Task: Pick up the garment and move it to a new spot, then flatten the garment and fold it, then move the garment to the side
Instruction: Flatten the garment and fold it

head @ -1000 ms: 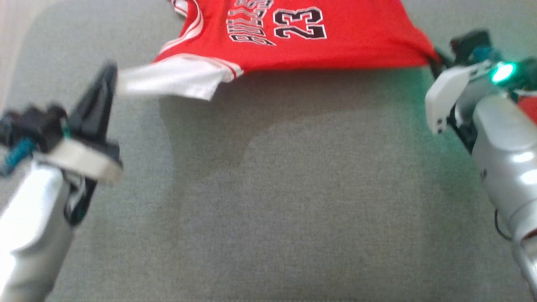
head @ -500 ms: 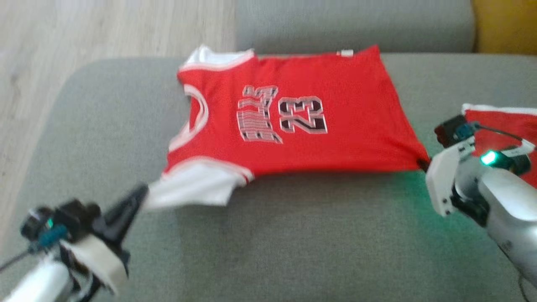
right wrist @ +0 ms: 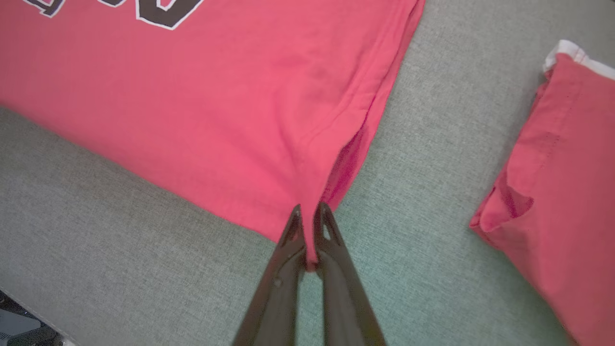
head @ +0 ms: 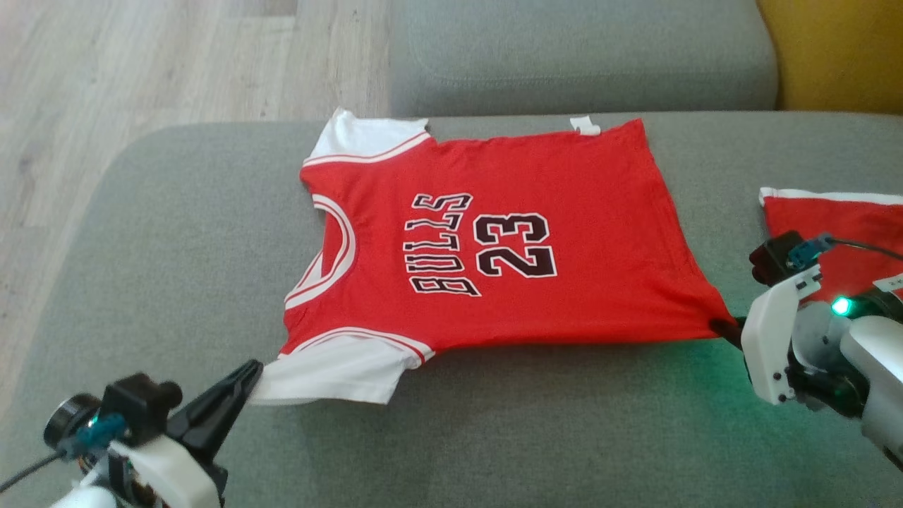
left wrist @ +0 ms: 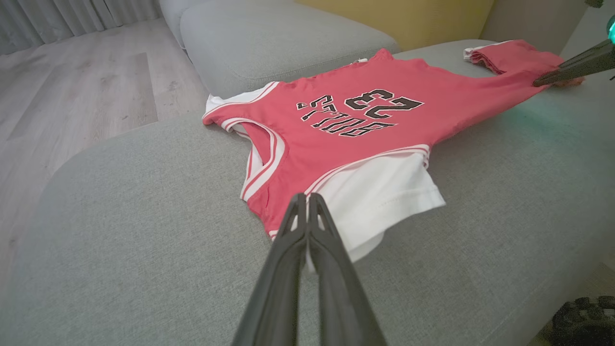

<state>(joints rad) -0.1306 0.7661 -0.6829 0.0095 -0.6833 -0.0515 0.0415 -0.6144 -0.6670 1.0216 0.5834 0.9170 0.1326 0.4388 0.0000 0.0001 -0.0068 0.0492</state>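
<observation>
Evidently the left gripper pinched the white sleeve of the shirt, the right gripper its hem corner; uneven pulling could slip the sleeve free, rumpling it.

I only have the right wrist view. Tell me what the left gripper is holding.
Observer: The left gripper is shut on the white sleeve of the red jersey with black BULLS 23 lettering.
Operator: Report how the jersey is turned.
Observer: Its white-trimmed neckline points toward the robot's left, print facing up on the grey fabric sofa seat.
Operator: Say what lies past that seat edge.
Observer: Pale wooden floor.
</observation>
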